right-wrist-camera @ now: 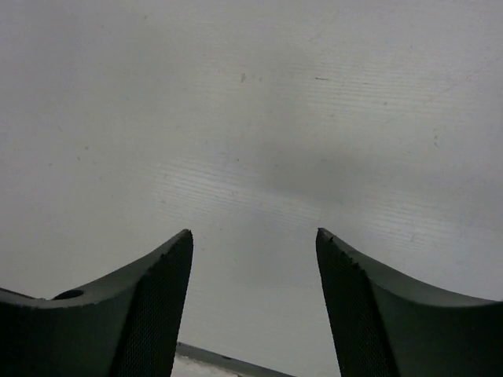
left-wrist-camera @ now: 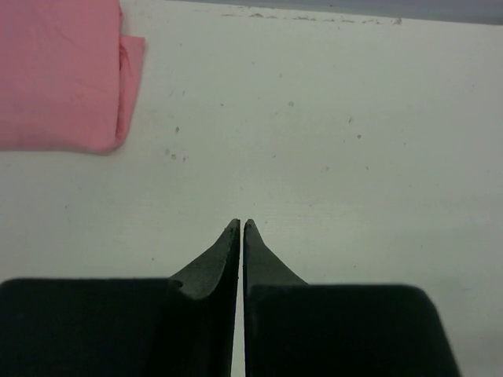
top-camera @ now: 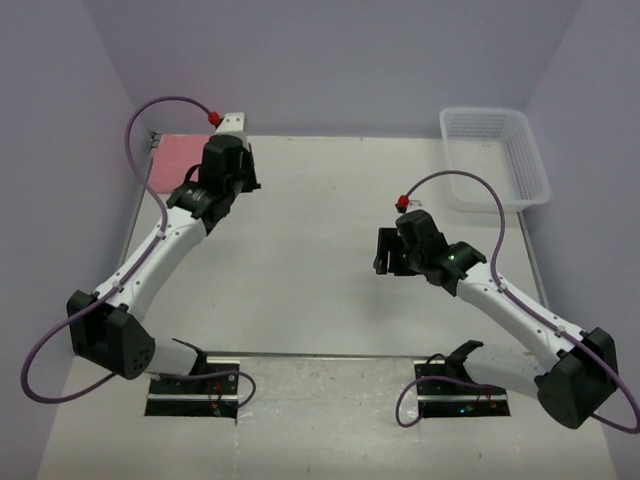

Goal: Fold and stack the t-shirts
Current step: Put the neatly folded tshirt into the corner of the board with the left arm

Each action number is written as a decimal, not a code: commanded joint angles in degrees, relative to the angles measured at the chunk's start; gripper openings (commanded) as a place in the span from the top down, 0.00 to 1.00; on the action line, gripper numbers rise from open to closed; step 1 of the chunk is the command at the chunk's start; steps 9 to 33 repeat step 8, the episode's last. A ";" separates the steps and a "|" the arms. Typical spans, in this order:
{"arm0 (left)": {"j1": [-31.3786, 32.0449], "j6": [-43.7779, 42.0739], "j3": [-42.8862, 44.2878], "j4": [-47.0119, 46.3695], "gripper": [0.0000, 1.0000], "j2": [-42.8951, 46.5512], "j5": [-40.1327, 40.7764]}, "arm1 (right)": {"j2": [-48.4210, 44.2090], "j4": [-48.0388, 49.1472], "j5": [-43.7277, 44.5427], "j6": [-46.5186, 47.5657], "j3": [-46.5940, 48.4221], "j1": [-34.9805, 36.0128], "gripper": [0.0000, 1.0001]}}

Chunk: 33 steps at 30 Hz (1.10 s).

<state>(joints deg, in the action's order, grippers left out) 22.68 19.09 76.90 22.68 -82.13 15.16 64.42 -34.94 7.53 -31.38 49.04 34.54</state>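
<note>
Pink t-shirt [top-camera: 178, 155] far left; basket [top-camera: 495, 160] far right.

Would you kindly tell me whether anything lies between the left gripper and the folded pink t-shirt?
Nothing visible does. Only bare table separates the shut left gripper from the folded t-shirt at the table's far left corner. The white basket stands in the far right corner, well out of the way.

Left jaws closed, empty; right jaws parted.
</note>
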 commanded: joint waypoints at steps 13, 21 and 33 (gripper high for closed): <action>1.40 0.60 -13.35 -2.38 0.69 11.63 -1.54 | -3.78 9.01 -2.17 3.25 0.71 0.00 0.21; 1.40 0.60 -13.35 -2.38 0.69 11.63 -1.54 | -3.78 9.01 -2.17 3.25 0.71 0.00 0.21; 1.40 0.60 -13.35 -2.38 0.69 11.63 -1.54 | -3.78 9.01 -2.17 3.25 0.71 0.00 0.21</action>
